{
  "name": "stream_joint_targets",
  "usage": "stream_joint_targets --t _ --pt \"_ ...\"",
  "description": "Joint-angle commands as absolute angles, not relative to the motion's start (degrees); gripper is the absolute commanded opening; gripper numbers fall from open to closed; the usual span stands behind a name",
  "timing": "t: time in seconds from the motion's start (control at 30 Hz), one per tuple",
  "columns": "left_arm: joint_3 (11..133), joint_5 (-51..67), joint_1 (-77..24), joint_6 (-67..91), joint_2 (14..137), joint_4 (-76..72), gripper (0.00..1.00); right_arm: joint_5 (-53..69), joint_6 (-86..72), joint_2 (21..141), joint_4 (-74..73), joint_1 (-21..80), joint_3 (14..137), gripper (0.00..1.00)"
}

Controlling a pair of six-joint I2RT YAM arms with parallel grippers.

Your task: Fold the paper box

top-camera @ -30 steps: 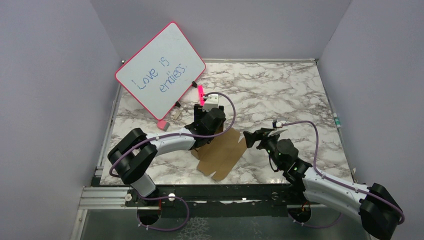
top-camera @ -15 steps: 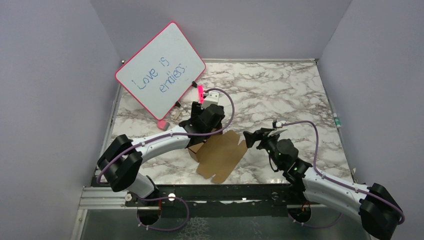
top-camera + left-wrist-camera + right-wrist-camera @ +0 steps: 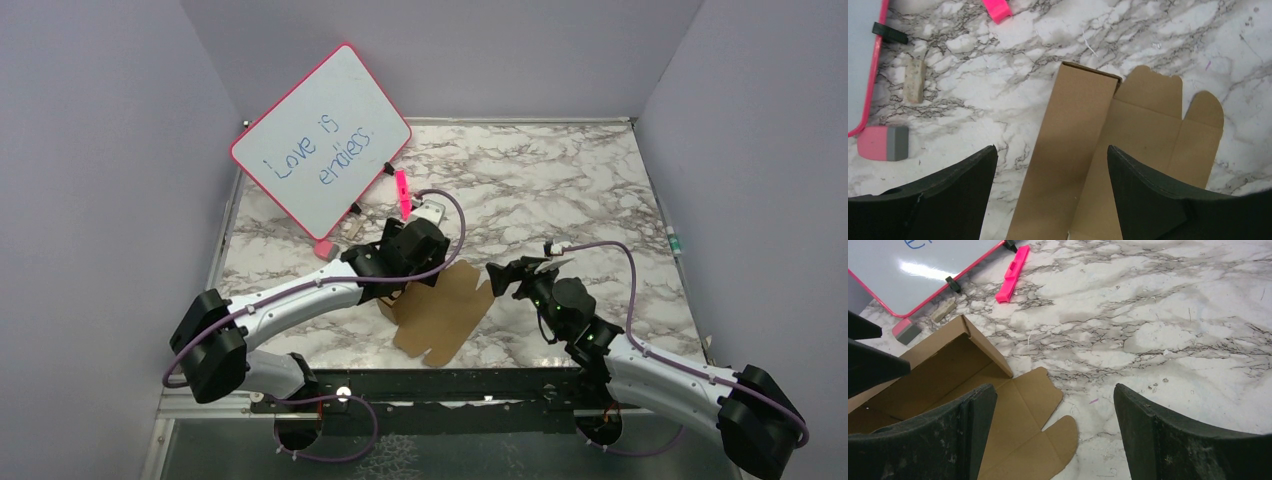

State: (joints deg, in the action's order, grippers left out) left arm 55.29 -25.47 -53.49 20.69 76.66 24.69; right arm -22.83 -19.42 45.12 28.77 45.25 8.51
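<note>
Grey-veined white marble worktop (image 3: 560, 170) under both arms. Plain brown cardboard paper box (image 3: 1143, 130) half flat on it, directly below and between left jaws, one long wall (image 3: 1068, 150) standing; also beside right jaws, partly under one finger. Both jaws spread wide, gripping nothing. Probably best to close left jaws on standing wall near its crease, right jaws pinning flat panel. Nothing inside box.
</note>
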Motion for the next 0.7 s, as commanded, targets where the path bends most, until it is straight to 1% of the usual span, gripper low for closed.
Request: stream_joint_targets --t 0.0,0.23,0.4,0.53,0.67 --pt "58.8 -29.0 -55.9 21.3 79.5 31.1 0.82 -22.4 -19.2 45.2 30.5 45.1 8.3 0.92" --pt "64.6 -42.4 -60.5 20.5 88.3 38.2 0.80 -22.6 -19.2 45.2 30.6 45.1 8.1 0.92" --pt "67.3 -48.4 -62.3 20.9 94.0 41.7 0.76 -23.1 -18.6 44.3 29.5 45.1 8.4 0.92" --pt "69.0 -51.3 -62.5 21.0 97.1 43.2 0.68 -23.5 -18.4 42.7 29.0 45.1 8.2 0.92" --pt "70.0 -53.2 -62.5 20.6 98.2 43.9 0.55 -23.7 -18.2 42.3 28.8 45.1 8.2 0.92"
